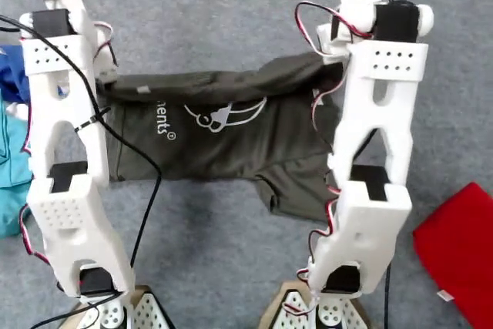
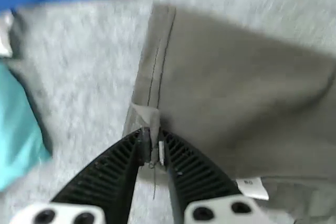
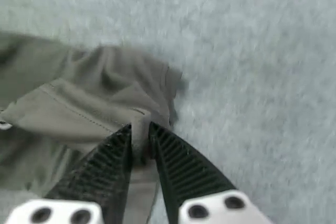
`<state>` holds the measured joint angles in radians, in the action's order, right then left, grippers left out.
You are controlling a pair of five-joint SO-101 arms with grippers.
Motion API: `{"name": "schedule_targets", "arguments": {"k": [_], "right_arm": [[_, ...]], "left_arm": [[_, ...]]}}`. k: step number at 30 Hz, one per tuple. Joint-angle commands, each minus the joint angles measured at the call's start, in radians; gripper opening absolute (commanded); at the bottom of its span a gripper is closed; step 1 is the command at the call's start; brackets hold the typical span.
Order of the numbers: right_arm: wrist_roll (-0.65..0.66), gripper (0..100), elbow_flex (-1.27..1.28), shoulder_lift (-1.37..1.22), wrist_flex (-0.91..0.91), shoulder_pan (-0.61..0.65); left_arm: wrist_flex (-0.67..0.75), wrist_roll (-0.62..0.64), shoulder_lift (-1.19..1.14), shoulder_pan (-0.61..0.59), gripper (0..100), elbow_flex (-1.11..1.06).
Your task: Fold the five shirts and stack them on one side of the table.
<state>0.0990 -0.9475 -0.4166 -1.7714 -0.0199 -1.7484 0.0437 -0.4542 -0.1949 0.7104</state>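
Currently the olive shirt (image 1: 231,144) lies spread across the middle of the grey tabletop (image 1: 231,252), between the two white arms, with its white print (image 1: 223,117) facing up. Its far edge is bunched into folds, and one sleeve hangs toward the near side beside the right arm.

The left pincer (image 2: 152,148) is clenched on the stitched edge of the olive shirt, with a thin fold of cloth caught between its black ribbed fingers (image 2: 118,163). A small white tag (image 2: 252,187) shows on the cloth just beside that grip. The right pincer (image 3: 140,142) is likewise clamped onto a raised fold at the opposite end of the same shirt, the cloth gathered around its tips.

A blue shirt (image 1: 9,75) and a teal shirt (image 1: 9,167) lie at the tabletop's left edge, near the left arm. A red shirt (image 1: 462,244) lies at the right edge, well apart from the olive one.
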Motion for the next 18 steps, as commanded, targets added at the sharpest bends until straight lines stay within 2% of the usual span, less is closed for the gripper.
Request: {"name": "schedule_targets", "arguments": {"k": [1,5,9,15,18], "right_arm": [[-0.003,0.5,0.131,0.105,-0.009,-0.025],[0.012,0.5,0.355,0.180,0.094,-0.045],[0.044,0.5,0.690,0.320,0.239,-0.059],[0.089,0.5,1.270,0.639,0.531,-0.062],[0.100,0.5,1.466,0.766,0.628,-0.082]], "left_arm": [[0.072,0.005,0.079,0.005,2,-0.167],[0.222,0.005,0.081,0.012,2,-0.350],[0.362,0.005,0.081,0.009,2,-0.457],[0.410,-0.002,0.081,0.005,2,-0.508],[0.407,-0.037,0.076,-0.005,2,-0.511]]}}
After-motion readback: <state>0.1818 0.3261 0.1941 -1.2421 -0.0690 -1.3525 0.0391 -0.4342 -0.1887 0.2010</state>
